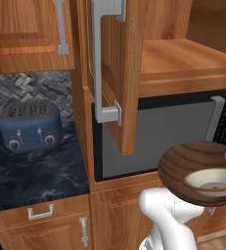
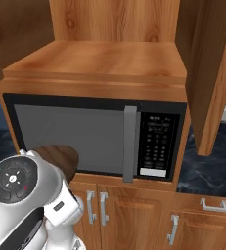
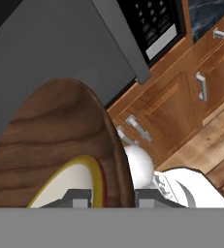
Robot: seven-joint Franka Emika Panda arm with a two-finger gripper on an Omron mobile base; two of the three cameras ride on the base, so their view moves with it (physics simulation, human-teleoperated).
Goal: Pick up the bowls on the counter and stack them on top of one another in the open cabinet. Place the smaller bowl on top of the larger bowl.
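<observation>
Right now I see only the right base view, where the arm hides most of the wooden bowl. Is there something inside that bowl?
Observer: Yes. In the left base view the cream-white bowl sits inside the wooden bowl.
Operator: And does the gripper really hold it?
Observer: It does. In the hand view the gripper is shut on the wooden bowl's rim, with one finger on each side of it.

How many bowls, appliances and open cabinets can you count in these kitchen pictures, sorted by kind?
Bowls: 2, the larger bowl and the smaller bowl inside it
Appliances: 2, toaster and microwave
Open cabinets: 1, the open cabinet
Total: 5
</observation>
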